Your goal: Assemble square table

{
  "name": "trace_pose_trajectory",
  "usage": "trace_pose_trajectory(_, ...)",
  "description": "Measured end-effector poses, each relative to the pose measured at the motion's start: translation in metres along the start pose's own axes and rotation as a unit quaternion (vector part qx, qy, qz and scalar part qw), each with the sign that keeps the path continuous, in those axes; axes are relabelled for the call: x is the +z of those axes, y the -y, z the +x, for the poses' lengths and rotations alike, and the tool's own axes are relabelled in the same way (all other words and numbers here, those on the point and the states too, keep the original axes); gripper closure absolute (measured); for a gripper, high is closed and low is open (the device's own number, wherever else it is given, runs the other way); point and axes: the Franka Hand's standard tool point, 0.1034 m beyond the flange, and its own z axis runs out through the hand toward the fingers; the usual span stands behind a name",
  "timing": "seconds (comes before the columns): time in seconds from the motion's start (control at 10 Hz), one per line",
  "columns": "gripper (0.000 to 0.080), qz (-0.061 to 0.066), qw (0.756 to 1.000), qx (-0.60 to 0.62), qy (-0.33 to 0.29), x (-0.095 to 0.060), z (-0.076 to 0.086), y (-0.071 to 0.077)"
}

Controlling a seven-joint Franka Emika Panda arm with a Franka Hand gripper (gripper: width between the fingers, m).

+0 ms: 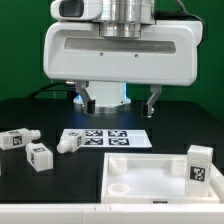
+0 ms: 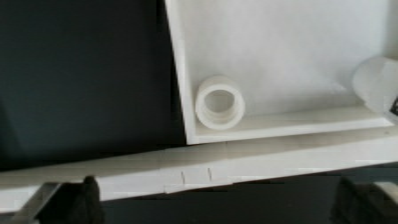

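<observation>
Arm end: a broad, rounded white housing (image 1: 118,52) is capped by a ribbed silver collar (image 1: 128,12). A black cable (image 1: 172,8) is seen beside the collar. The tool (image 1: 120,108) is fitted with two slim dark fingers (image 1: 152,101).

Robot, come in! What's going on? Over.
Gripper open, holding nothing. Square panel flat, rim up. Three legs loose by the marker board, fourth leg at panel's edge. Nothing blocking.

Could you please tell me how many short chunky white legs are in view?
4: two legs lie far on the exterior view's left, one beside the marker board, one upright at the white square panel's right.
</observation>
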Motion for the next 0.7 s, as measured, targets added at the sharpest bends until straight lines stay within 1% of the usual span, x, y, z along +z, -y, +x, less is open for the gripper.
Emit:
trace_pose_trajectory(0.1, 0.0151, -0.003, 0.999, -0.048, -0.004, 0.004, 0.000, -0.004)
trace_pose_trajectory(0.2, 0.0151, -0.010, 0.996, -0.094, 0.001, 0.019, -0.009, -0.021)
trace_pose_trajectory(0.3, 0.0151, -0.013, 0.993, -0.113, 0.013, 0.032, -0.019, -0.036)
trace_pose_trajectory(0.4, 0.0151, -0.017, 0.986, -0.163, 0.028, 0.048, -0.031, -0.058)
trace_pose_trajectory(0.5, 0.0151, -0.020, 0.982, -0.179, 0.051, 0.071, -0.045, -0.083)
trace_pose_trajectory(0.6, 0.0151, -0.019, 0.982, -0.179, 0.057, 0.077, -0.049, -0.088)
trace_pose_trajectory(0.7, 0.0151, -0.021, 0.972, -0.226, 0.055, 0.072, -0.045, -0.086)
